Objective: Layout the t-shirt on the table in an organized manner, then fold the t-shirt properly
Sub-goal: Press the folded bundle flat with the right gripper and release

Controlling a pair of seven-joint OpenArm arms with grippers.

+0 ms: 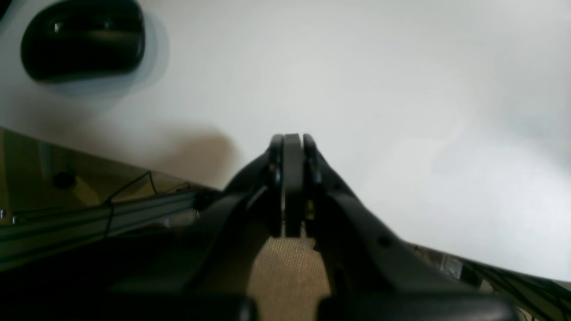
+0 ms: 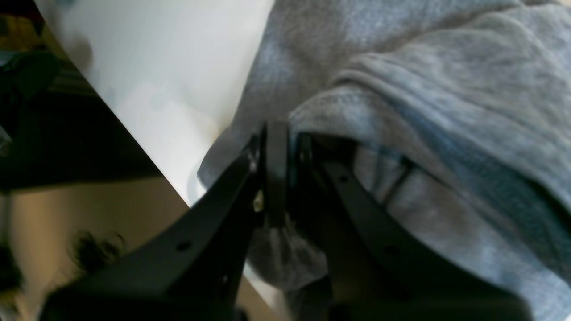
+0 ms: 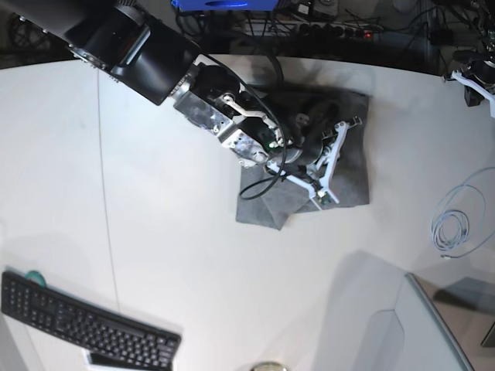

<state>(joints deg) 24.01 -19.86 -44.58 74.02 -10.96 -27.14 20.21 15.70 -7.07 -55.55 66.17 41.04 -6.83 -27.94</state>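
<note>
Half the t-shirt [image 3: 352,166] arm-hidden

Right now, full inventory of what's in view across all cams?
t-shirt: one, grey, bunched in the far middle of the table, under the right arm.
table: one, white, fills most of the base view.
keyboard: one, black, near left corner.
mouse: one, black, on the table in the left wrist view.
cable: one, pale, coiled at the right side.
monitor corner: one, grey, near right; only part shows.
power strip and wires: dark, behind the far edge; count unclear.
right gripper: black fingers shut on a fold of the t-shirt.
left gripper: black fingers shut, empty, over bare table.
</note>
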